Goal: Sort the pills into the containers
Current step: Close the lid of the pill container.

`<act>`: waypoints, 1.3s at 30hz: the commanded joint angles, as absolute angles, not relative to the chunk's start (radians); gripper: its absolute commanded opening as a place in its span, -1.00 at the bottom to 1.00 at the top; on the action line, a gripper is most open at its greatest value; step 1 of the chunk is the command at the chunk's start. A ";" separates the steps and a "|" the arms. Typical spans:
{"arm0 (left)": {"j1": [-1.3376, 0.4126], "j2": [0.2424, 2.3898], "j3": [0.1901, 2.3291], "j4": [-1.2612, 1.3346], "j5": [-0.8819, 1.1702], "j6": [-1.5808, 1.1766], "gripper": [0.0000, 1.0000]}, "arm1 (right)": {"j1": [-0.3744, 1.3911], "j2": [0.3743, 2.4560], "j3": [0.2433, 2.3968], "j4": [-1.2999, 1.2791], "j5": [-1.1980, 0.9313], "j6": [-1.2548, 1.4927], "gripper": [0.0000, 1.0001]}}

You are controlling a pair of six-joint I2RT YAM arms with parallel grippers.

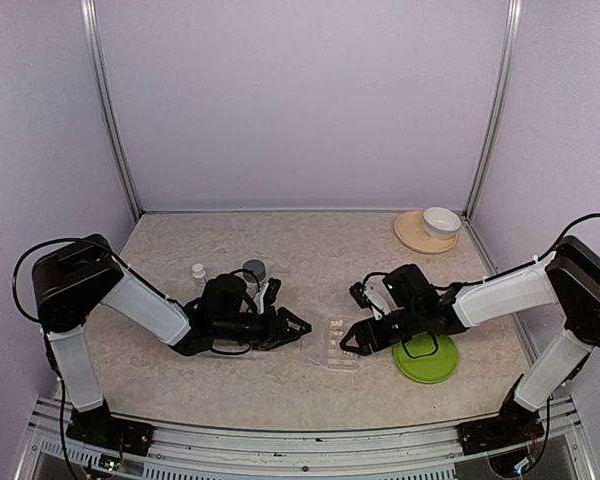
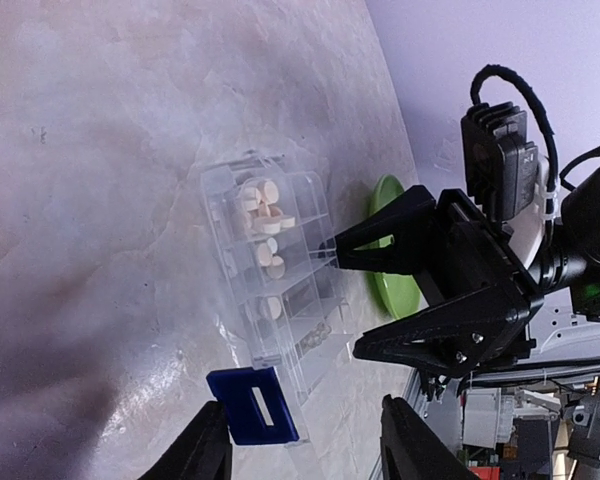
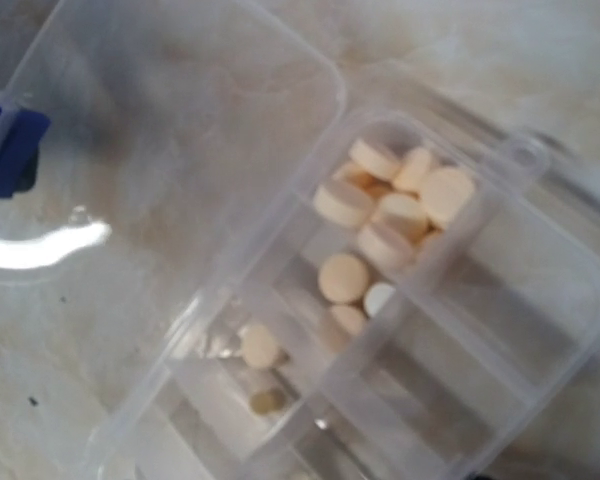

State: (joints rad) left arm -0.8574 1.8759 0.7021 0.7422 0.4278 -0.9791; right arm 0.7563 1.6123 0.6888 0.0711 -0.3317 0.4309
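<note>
The clear pill organiser (image 1: 338,340) lies on the table between the two arms, with its lid (image 3: 180,120) folded open. Round cream pills (image 3: 390,195) fill one compartment, and single pills (image 3: 259,346) lie in others. My right gripper (image 2: 345,300) is open, its fingertips at the organiser's (image 2: 270,270) right edge with nothing between them. The right wrist view shows only the compartments, not its fingers. My left gripper (image 2: 305,450) is open just short of the blue latch (image 2: 252,405) on the lid's edge, which sits beside the left finger, not gripped.
A green disc (image 1: 425,358) lies right of the organiser under the right arm. An amber bottle with a grey cap (image 1: 254,270) and a small white bottle (image 1: 198,272) stand behind the left arm. A white bowl (image 1: 441,220) rests on a tan plate (image 1: 412,232) at the back right.
</note>
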 commanded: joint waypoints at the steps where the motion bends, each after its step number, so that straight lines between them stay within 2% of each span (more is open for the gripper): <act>1: -0.871 1.884 0.724 0.794 0.467 -0.973 0.01 | 0.749 1.621 0.692 0.116 -0.370 0.436 0.34; 9: -0.893 1.844 0.756 0.709 0.427 -0.917 0.01 | 0.749 1.616 0.690 0.157 -0.405 0.450 0.34; 39: -0.919 1.872 0.825 0.666 0.423 -0.897 0.01 | 0.789 1.640 0.694 0.232 -0.434 0.507 0.33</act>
